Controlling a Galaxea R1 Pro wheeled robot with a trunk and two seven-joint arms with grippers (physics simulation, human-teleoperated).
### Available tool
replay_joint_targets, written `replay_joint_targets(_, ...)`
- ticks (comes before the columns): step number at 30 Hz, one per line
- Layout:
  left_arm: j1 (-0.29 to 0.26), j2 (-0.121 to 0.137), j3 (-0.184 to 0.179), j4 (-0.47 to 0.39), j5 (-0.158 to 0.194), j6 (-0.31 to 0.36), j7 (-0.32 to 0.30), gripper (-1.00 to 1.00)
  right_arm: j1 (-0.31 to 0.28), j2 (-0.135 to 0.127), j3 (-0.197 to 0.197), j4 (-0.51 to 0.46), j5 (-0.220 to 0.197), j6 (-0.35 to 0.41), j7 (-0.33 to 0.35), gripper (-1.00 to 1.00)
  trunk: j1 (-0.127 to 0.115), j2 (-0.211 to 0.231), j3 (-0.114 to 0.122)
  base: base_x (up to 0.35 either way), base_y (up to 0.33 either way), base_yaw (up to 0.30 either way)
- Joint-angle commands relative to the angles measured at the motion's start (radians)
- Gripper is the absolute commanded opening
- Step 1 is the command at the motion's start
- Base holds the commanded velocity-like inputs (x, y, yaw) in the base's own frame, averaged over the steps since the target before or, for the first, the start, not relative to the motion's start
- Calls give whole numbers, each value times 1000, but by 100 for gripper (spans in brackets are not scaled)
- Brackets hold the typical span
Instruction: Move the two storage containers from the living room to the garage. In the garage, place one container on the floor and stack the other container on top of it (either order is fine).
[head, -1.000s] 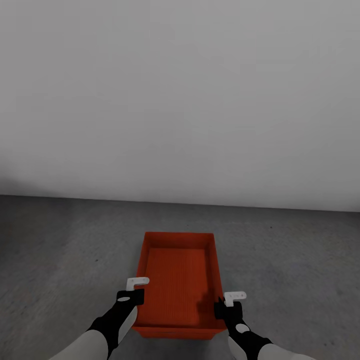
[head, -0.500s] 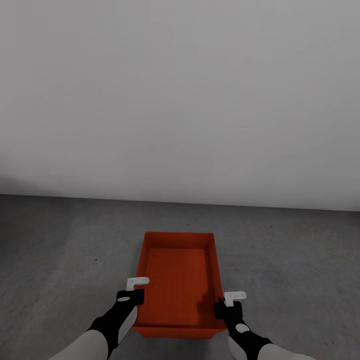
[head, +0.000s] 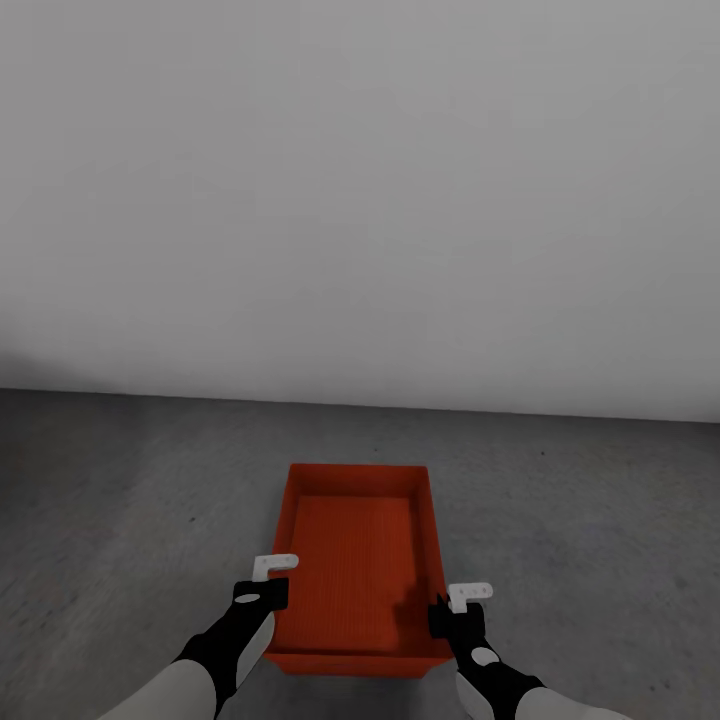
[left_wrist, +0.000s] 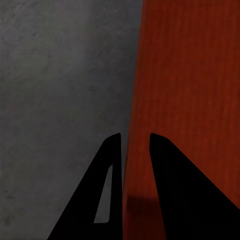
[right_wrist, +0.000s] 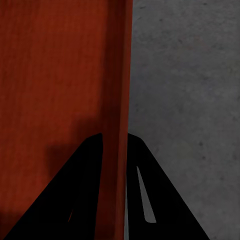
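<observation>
Left gripper (left_wrist: 135, 137) and right gripper (right_wrist: 115, 137) each pinch one side wall of the storage container (head: 355, 560). We judge that gripping opposite walls keeps it level above the floor (head: 120, 480).

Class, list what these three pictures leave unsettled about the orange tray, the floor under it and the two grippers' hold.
- Storage container: head view; whether it rests on the floor or hangs above it; its own base hides the underside.
- Its near end wall: in view between both arms.
- Left gripper: left wrist view; jaws straddle a side wall, contact unclear.
- Right gripper: right wrist view; same doubt.
</observation>
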Motion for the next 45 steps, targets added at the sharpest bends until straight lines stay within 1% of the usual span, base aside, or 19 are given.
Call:
replay_joint_targets(1, 0, -1, -1, -3, 6, 6, 12, -100, -1, 1, -19, 2, -23, -7, -9, -100, 0, 0, -1, 0, 0, 0)
replay_joint_targets(30, 0, -1, -1, -3, 4, 5, 12, -100, -1, 1, -19, 2, -23, -7, -9, -100, 0, 0, -1, 23, 0, 0)
replay_joint_targets(39, 0, -1, -1, -3, 5, 5, 12, -100, -1, 1, -19, 2, -23, -6, -9, -100, 0, 0, -10, 0, 0, 0)
replay_joint_targets(45, 0, -1, -1, -3, 5, 5, 12, -100, -1, 1, -19, 2, -24, -7, -9, -100, 0, 0, -12, 0, 0, 0)
